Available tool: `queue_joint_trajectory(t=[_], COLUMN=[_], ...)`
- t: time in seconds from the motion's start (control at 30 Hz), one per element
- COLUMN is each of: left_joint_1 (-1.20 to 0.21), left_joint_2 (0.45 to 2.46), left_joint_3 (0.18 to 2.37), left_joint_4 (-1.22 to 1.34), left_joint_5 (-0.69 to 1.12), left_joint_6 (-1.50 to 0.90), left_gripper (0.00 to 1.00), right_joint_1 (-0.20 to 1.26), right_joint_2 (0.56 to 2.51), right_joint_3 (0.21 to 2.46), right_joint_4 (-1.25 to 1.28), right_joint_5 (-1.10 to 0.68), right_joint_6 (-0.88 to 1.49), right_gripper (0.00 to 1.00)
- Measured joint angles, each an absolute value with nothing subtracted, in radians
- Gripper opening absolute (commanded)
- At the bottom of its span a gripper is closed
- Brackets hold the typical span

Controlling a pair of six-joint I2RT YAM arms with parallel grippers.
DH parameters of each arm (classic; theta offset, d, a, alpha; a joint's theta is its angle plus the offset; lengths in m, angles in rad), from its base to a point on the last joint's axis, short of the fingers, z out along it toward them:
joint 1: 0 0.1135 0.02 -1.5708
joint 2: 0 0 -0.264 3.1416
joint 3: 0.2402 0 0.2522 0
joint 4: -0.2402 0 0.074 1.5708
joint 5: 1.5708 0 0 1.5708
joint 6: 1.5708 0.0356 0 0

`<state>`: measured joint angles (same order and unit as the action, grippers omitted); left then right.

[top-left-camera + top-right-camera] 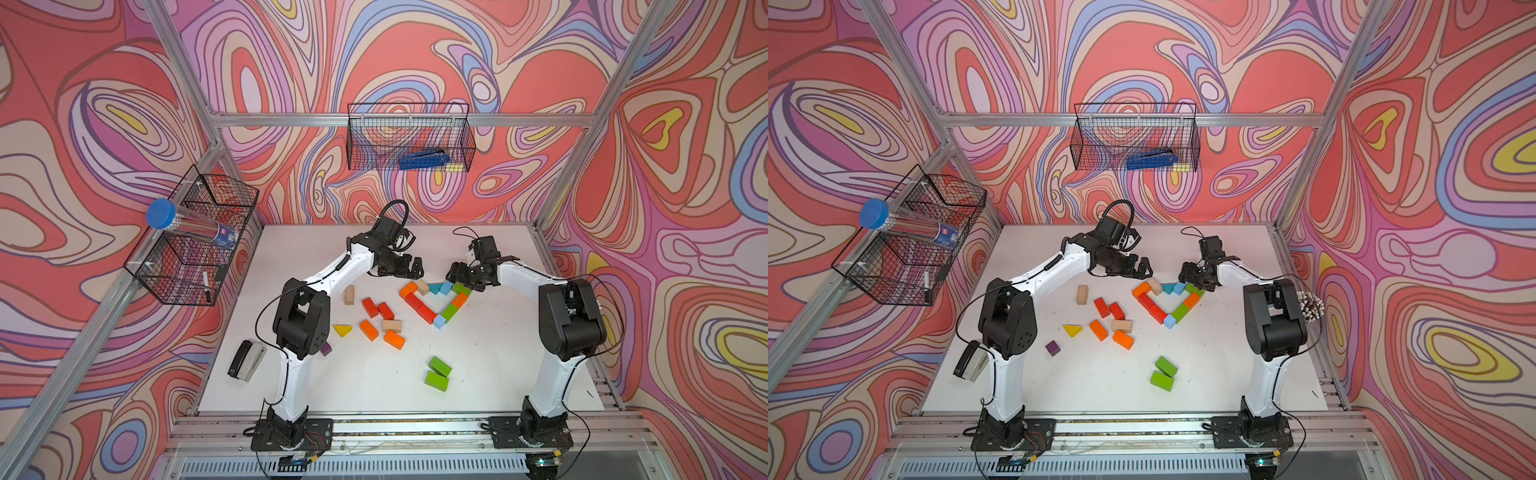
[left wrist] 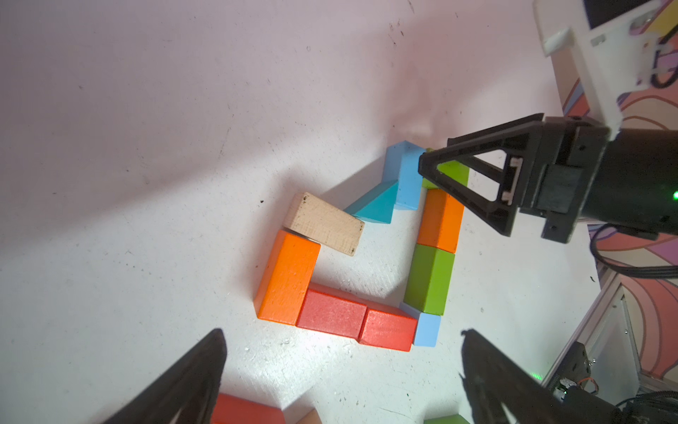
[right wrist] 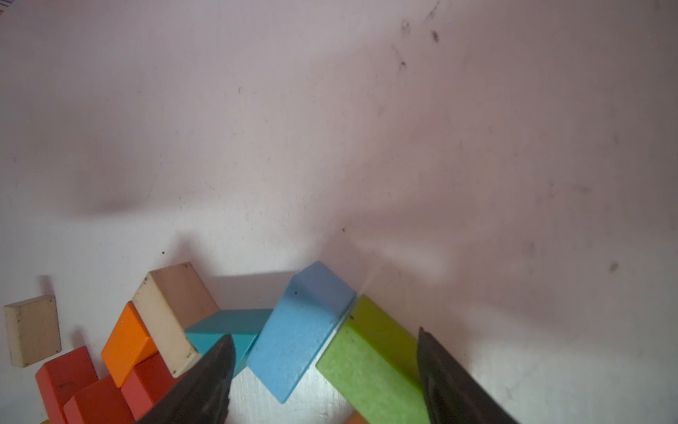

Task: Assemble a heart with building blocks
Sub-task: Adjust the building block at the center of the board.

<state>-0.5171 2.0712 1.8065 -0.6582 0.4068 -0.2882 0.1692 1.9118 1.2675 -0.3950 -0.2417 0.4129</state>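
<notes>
The building blocks form a heart outline (image 1: 432, 301) on the white table, seen in both top views; it runs through an orange brick (image 2: 288, 277), a plain wood brick (image 2: 324, 224), a teal wedge (image 3: 223, 326), a light blue brick (image 3: 299, 330) and a green brick (image 3: 370, 358). My right gripper (image 3: 325, 334) is open, its jaws standing either side of the light blue and green bricks at the outline's far right. My left gripper (image 1: 417, 268) hangs open above the outline's far left, holding nothing. Loose blocks (image 1: 380, 322) lie left of the heart.
Two green bricks (image 1: 438, 373) lie near the front, a yellow wedge (image 1: 342, 330) and a purple cube (image 1: 1053, 347) to the left. A black-and-grey stapler (image 1: 247, 360) sits at the table's left edge. Wire baskets (image 1: 199, 245) (image 1: 409, 137) hang on the walls.
</notes>
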Motion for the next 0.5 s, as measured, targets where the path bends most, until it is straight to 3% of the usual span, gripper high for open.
queue_joint_trajectory(t=[0.5], left_joint_1=[-0.517], left_joint_2=[2.067], left_joint_3=[1.806], left_joint_4=[-0.658], left_joint_5=[0.406], left_joint_6=[-0.288], left_gripper=[1.00], right_joint_1=[0.170], right_joint_2=[1.897], right_joint_3=[1.220], right_joint_4=[-0.374], right_joint_5=[-0.244], right_joint_6=[0.435], right_gripper=[0.78])
